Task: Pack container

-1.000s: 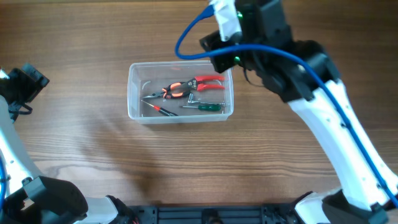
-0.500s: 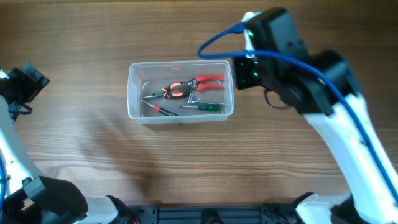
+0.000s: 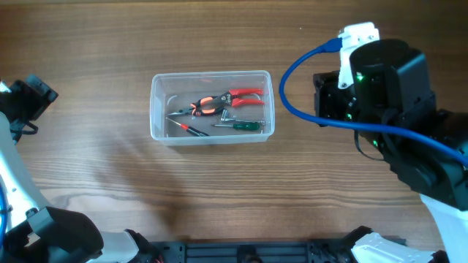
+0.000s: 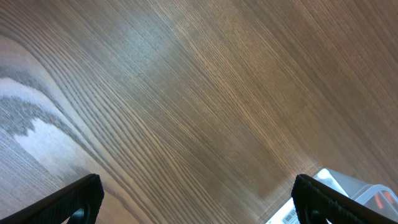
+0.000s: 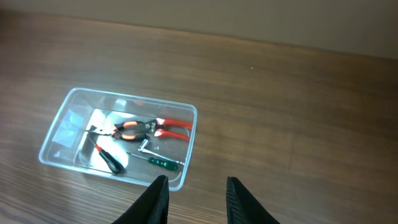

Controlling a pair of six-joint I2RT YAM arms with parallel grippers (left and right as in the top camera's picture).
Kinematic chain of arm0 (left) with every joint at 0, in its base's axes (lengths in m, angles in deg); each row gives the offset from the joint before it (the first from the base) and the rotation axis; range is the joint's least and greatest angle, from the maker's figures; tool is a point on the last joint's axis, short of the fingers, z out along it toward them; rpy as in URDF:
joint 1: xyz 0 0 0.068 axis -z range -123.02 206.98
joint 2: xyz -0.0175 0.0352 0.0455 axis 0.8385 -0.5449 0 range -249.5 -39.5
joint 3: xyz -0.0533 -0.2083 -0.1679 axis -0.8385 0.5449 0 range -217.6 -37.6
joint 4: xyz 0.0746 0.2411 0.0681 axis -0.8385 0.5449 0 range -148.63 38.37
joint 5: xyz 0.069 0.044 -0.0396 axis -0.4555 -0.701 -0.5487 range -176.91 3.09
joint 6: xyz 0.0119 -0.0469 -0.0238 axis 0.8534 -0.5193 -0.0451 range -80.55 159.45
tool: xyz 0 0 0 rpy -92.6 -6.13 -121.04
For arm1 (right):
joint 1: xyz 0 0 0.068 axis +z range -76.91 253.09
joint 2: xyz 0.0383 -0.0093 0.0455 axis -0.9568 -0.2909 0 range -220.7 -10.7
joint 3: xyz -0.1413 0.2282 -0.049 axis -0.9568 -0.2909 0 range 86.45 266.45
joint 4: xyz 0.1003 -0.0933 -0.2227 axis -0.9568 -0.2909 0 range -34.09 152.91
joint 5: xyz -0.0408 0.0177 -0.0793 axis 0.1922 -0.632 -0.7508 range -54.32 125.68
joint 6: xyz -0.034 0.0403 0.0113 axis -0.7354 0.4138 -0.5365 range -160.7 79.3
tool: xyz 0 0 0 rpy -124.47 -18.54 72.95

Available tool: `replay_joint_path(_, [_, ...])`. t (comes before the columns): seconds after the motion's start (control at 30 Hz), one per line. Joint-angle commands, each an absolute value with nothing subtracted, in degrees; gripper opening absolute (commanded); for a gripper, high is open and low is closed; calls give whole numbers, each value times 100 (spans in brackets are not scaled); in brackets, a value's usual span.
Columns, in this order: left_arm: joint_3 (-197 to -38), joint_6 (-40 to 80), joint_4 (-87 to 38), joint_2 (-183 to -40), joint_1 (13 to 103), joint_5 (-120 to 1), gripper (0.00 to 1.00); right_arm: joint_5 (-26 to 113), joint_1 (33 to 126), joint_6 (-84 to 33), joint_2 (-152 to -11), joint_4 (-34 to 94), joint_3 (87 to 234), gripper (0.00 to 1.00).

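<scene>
Container: the clear tub [image 3: 156, 102] sits on the tabletop, a bit left of the middle and nearer the far edge.
Inside it: red pliers [image 3: 219, 102], a green screwdriver [image 3: 241, 126] and a red and black screwdriver [image 3: 191, 129] lie loose on the bottom.
Right gripper [image 5: 197, 182]: it hangs up high, off the tub's right end. Its fingers are a little apart and hold nothing.
Left gripper [image 4: 196, 186]: it is wide apart over bare wood near the tabletop's left edge, and it holds nothing too.
Bump risk: if you bring the right arm back down too low, you could knock the rim. The tub looks light, so it may slide or tip.
Spill risk: nothing covers the tub. A hard knock could throw the tools out.
Cable risk: the blue cable [image 3: 292, 95] loops out toward the tub's right end. If you swing past, it could catch the rim and drag the tub.
Not sure: you may be done, as no other tool shows on the tabletop, but the arms hide part of it.
</scene>
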State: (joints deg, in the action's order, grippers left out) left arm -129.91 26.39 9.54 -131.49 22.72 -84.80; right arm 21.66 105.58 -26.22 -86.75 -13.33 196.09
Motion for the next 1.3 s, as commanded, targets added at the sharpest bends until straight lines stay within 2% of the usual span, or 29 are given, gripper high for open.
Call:
replay_joint_path(0.0, [-13028,2547,956,-13160,2246,-8390,100,2004,10569,-2871,-8688,-1344,19627,30])
replay_joint_path(0.3, [-13028,2547,956,-13162,2246,-8390,100,2201,10569,-2853,-8686,-1425,19627,31])
replay_joint_path(0.47, [-13028,2547,956,-13160,2246,-8392,100,2201,10569,-2855,-8688,-1434,19627,41])
replay_joint_path(0.53, [-13028,2547,956,-13160,2246,-8392,100,2203,10569,-2855,-8697,-1401,19627,49])
replay_joint_path(0.63, [-13028,2547,956,-13162,2246,-8392,100,2203,10569,-2862,-8699,-1419,19627,66])
replay_joint_path(0.73, [-13028,2547,956,-13160,2246,-8390,100,2201,10569,-2864,-8699,-1425,19624,76])
replay_joint_path(0.8, [-13028,2547,956,-13160,2246,-8392,100,2201,10569,-2866,-8697,-1425,19624,80])
replay_joint_path(1.13, [-13028,2547,956,-13160,2246,-8390,100,2330,10569,-2869,-8699,-1425,19624,85])
replay_joint_path(1.27, [-13028,2547,956,-13160,2246,-8390,100,2330,10569,-2869,-8699,-1423,19624,99])
